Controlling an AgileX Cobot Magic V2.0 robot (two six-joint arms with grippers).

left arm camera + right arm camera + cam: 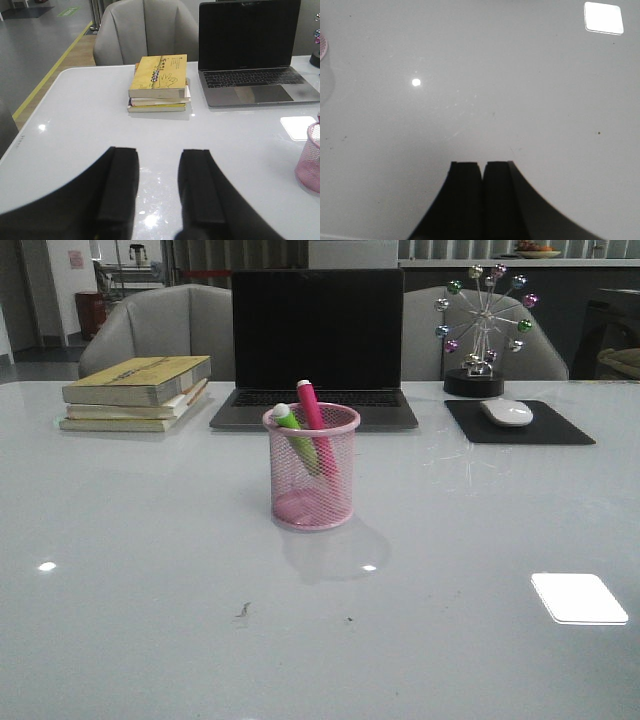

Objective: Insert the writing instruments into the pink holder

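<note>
Standing upright at the middle of the glossy white table (130, 570), the round pink wire-mesh holder (311, 468) has a rolled rim and a solid base, and both stubby highlighters lean inside it: the green highlighter (294, 434) beside the magenta highlighter (314, 421), pale caps poking above the rim. Behind it sit a dark-screened laptop (317, 345), stacked yellow-covered books (137, 391) and a white mouse (507, 412) on a black mat (517, 423). The left gripper (160, 187) holds its flat black fingers apart over bare tabletop; the right gripper (481, 182) has its pads slightly apart, empty.
</note>
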